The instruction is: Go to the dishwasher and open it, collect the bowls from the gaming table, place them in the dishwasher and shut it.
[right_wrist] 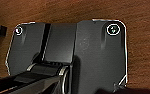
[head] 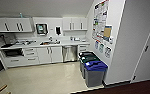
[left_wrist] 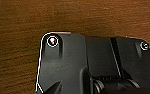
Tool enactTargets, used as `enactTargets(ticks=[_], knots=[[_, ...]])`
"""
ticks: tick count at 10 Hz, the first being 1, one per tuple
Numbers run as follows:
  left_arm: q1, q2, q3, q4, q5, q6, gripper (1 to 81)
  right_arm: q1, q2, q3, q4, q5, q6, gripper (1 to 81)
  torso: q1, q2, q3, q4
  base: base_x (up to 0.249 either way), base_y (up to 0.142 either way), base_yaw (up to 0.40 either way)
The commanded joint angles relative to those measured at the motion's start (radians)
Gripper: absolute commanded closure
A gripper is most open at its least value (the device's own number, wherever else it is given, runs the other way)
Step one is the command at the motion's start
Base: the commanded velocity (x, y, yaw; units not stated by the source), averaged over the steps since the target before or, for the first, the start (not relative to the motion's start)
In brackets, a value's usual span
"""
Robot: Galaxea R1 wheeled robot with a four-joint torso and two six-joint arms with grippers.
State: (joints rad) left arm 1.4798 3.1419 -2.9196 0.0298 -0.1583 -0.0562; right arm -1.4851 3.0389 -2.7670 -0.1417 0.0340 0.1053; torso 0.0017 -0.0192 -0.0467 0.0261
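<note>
- Your target, the built-in silver-grey dishwasher (head: 69, 53), sits under the white countertop (head: 41, 45) on the far wall of the kitchenette, its door shut and flush with the cabinet fronts; opening it is not yet done.
- To one side of it stand white cabinet doors with dark handles (head: 50, 54). To the other is a narrow stack of white drawers (head: 82, 48) that runs to the corner.
- Above and a little to the side of it, a sink (head: 49, 43) is set into the countertop, which likely explains the spot: a dishwasher goes beside the plumbing.
- Just in front of the drawers, along the side wall under the posters (head: 101, 18), grey waste bins stand in a row; the nearest has a blue lid (head: 96, 65). They crowd that side of the approach, so you would judge the clear cream floor (head: 46, 75) the better line in.
- Both wrist views look down over the robot's own dark plate at brown wood-grain flooring (left_wrist: 21, 22), unlike the kitchen's pale floor, so the arms seem to hang low by the base, well apart from the dishwasher.
- You cannot tell whether either gripper is wide or narrow, and nothing shows as held.
</note>
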Motion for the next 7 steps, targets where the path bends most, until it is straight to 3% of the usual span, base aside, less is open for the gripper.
enactTargets(ticks=[1, 7], knots=[[-0.048, 0.003, -0.003, -0.002, 0.042, -0.002, 1.0, 0.048, -0.003, 0.001, 0.005, -0.048, 0.002, 1.0, 0.000, 0.000, 0.000, 0.000, 0.142, 0.065, 0.000], [-0.048, 0.001, -0.003, -0.004, 0.040, -0.002, 1.0, 0.048, -0.003, 0.003, 0.005, -0.048, 0.002, 1.0, 0.000, 0.000, 0.000, 0.000, 0.145, 0.067, 0.000]])
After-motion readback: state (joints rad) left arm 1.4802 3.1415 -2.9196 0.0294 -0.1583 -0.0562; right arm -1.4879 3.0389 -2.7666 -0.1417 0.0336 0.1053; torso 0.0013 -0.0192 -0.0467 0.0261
